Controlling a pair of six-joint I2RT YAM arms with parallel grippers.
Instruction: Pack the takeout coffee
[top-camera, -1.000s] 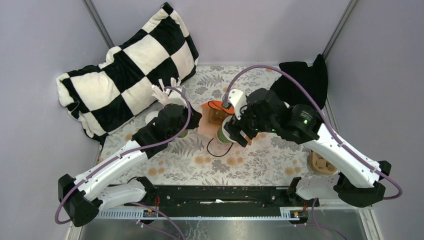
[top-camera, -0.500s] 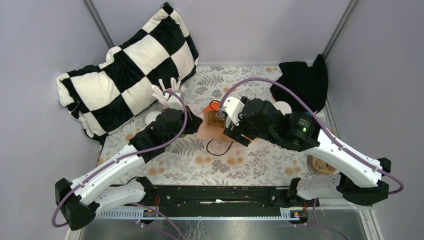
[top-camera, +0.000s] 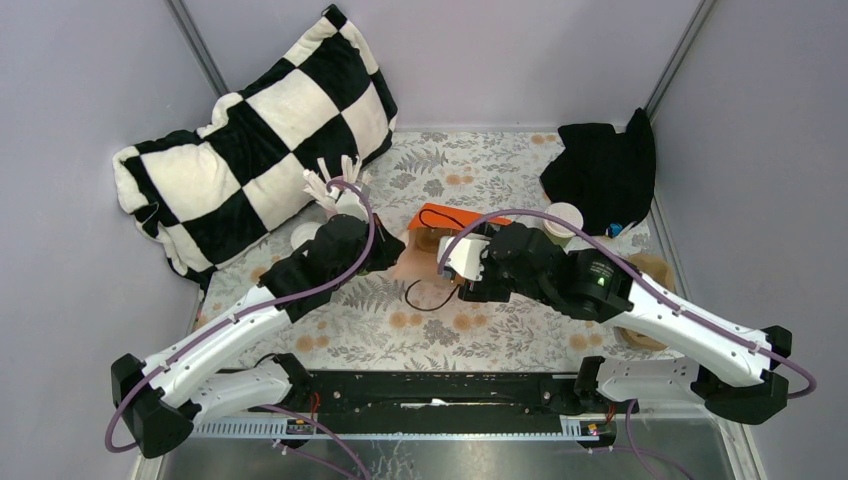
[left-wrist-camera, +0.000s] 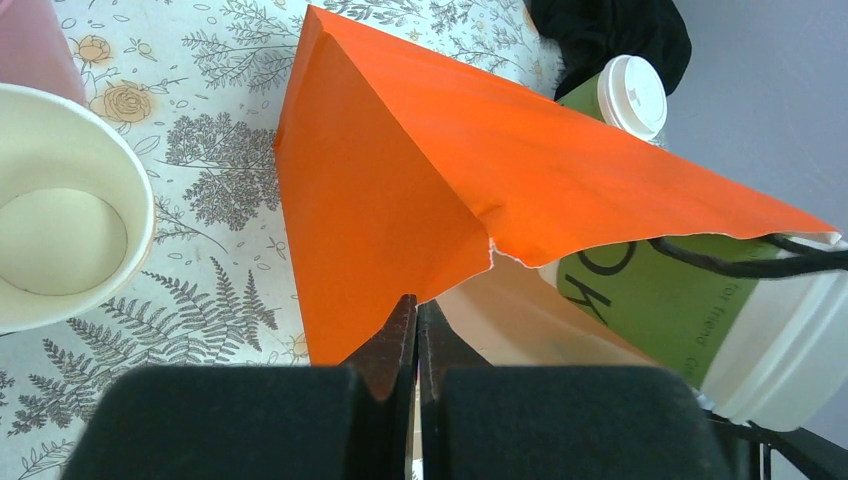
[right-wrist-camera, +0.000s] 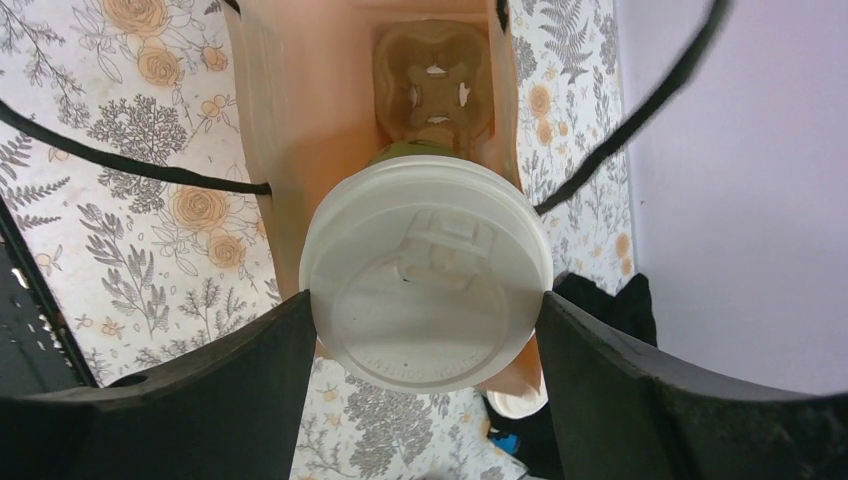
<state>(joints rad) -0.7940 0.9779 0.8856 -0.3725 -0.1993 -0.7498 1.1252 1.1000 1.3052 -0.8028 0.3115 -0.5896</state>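
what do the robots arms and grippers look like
Left arm and right arm: white links, black joints, a purple cable along each. A small green light glows on the right arm's black housing. Both grippers' fingers are matte black wedges.

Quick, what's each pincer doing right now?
Left pincer: closed, pinching the orange paper bag's edge.
Right pincer: holding a lidded green cup by its lid.
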